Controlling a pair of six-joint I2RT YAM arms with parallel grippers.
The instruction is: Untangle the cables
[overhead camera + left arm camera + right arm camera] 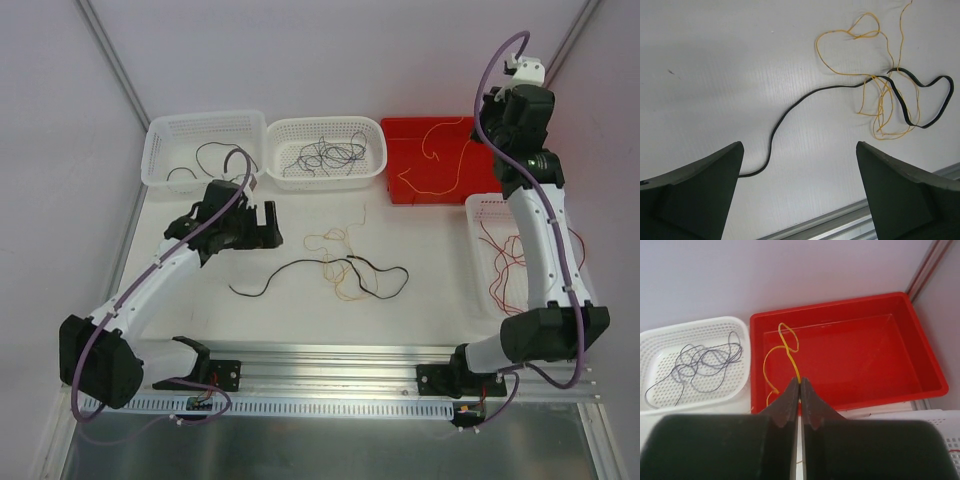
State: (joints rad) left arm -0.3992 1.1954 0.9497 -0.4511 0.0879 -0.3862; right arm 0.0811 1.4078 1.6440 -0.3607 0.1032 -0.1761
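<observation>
Surface carries the crossed cables | red bin below right tool, clenched on a yellow strand | left tool released, hovering | black cable light, limp: pinch its free left end, clear of orange-yellow loops

Near-centre tabletop is lying open for a pass; black cable w/ orange-yellow tangle is sprawling across centre; left white basket, mid white basket & red bin are walling far edge; right arm is overhanging rt basket.
</observation>
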